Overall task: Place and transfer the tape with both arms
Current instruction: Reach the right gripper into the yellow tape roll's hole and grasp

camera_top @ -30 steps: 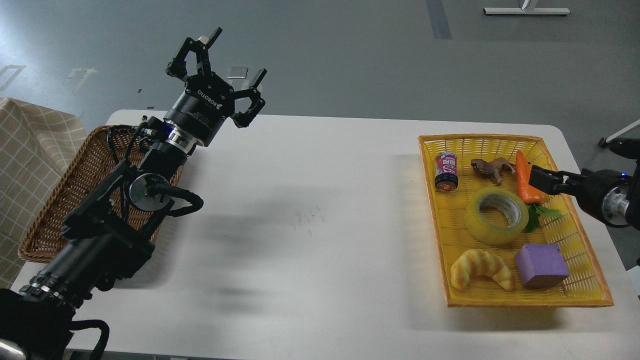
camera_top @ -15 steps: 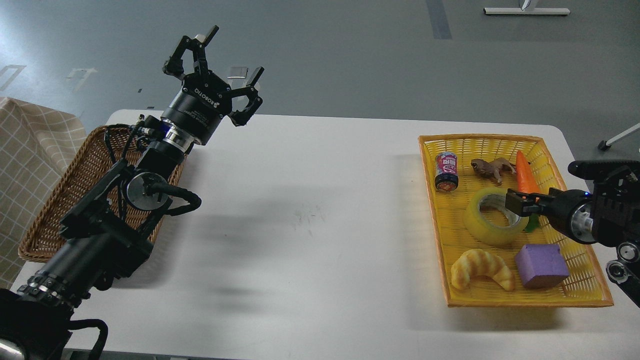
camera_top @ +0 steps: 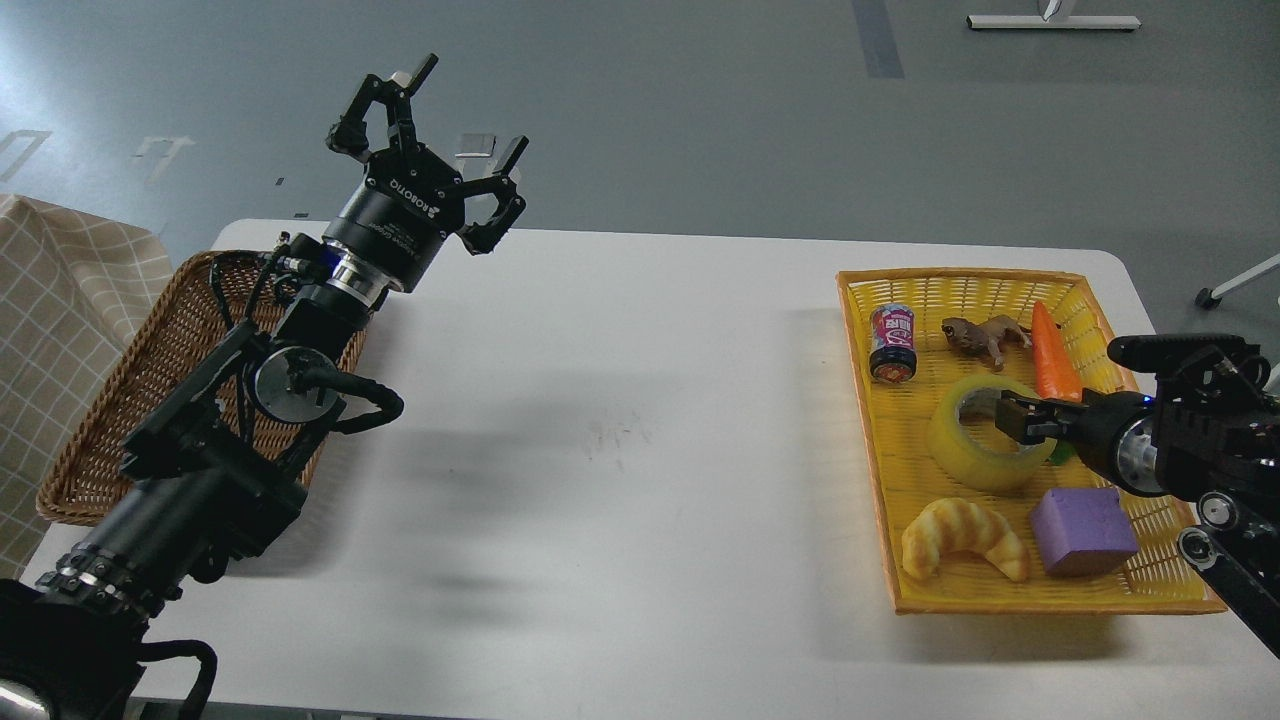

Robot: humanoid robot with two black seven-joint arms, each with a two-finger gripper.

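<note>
The tape [camera_top: 958, 452], a translucent yellow roll with a grey-white core, lies flat in the yellow basket [camera_top: 862, 420] at the right of the table. My right gripper [camera_top: 1018, 416] comes in from the right edge. Its dark tip hangs over the right side of the roll's core. Its fingers cannot be told apart, so open or shut is unclear. My left gripper [camera_top: 440, 140] is raised above the table's far left corner. It is open and empty, with its fingers spread.
In the yellow basket are also a small can [camera_top: 893, 343], a brown toy animal [camera_top: 985, 335], a carrot [camera_top: 1052, 350], a croissant [camera_top: 962, 535] and a purple block [camera_top: 1083, 528]. A brown wicker basket [camera_top: 130, 410] sits at the table's left edge, under my left arm. A checked cloth [camera_top: 50, 330] is beside it.
My right gripper has moved left from beside the carrot to over the tape's core. My left arm has barely moved. The tape has stayed in place.
</note>
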